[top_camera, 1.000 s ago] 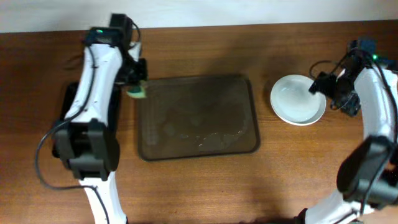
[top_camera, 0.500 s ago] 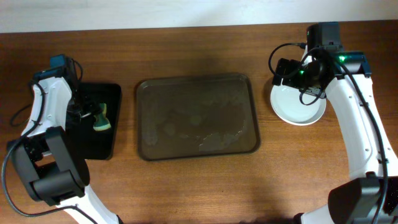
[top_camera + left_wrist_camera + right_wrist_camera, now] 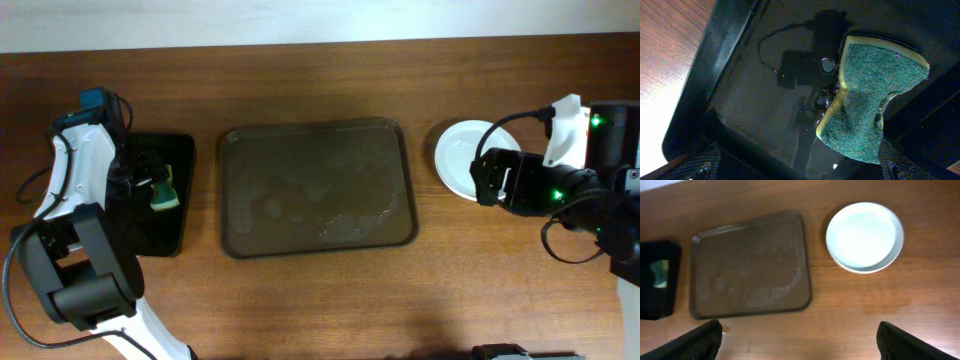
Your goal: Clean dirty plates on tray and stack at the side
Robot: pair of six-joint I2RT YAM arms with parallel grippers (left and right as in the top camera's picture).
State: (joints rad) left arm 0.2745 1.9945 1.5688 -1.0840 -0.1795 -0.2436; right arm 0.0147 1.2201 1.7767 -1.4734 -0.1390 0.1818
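Note:
The brown tray [image 3: 318,187] lies mid-table with wet smears on it and no plates on it; it also shows in the right wrist view as the tray [image 3: 750,265]. A clean white plate [image 3: 462,158] sits to its right on the table; how many plates lie beneath it I cannot tell. The plate [image 3: 865,236] is in full view from the right wrist. My right gripper [image 3: 807,345] hangs high above the table, open and empty. My left gripper [image 3: 800,170] is open over a black tray [image 3: 740,100], with a green-and-yellow sponge [image 3: 870,100] lying loose beside its right finger [image 3: 900,169].
The small black tray [image 3: 150,235] stands left of the brown tray, with the sponge [image 3: 163,187] in it. My right arm [image 3: 560,185] covers the plate's right edge from overhead. Bare wooden table [image 3: 840,310] lies in front of the tray and plate.
My left gripper carried the sponge to the black tray, opened and let it go. My right arm drew back from the plate and rose, staying open.

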